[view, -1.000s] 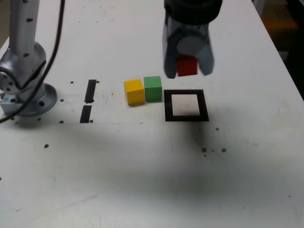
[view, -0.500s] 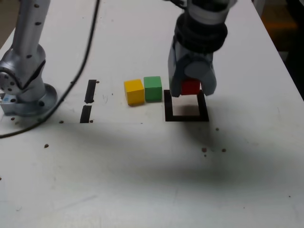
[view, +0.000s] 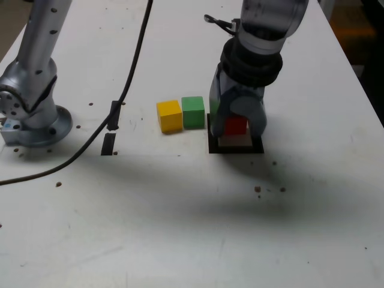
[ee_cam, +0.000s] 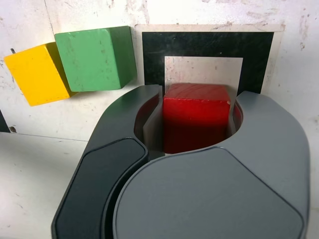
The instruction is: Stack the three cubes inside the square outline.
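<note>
We had the red cube (ee_cam: 196,117) pinched in the gripper (ee_cam: 197,112), one finger against each of two opposite faces. In the exterior view we saw the arm (view: 273,24) reaching down from the top, with the red cube over the square outline (view: 213,144). Part of the white centre showed just below the cube in that view, and the outline's near edge lay uncovered. We could not tell whether the cube's underside touched the surface.

The green cube (view: 193,113) sat on the table (view: 150,228) just beside the outline, on its left in the exterior view. The yellow cube (view: 170,116) stood right next to the green one, farther to the exterior view's left and turned a little against it. Both were outside the outline, and neither was stacked.

Farther left still, in the exterior view, we had two short black strips (view: 108,144) in a rough line, near the arm's base (view: 42,129). A dark cable (view: 90,141) curved down across the upper strip and over the table to the exterior view's left edge.
</note>
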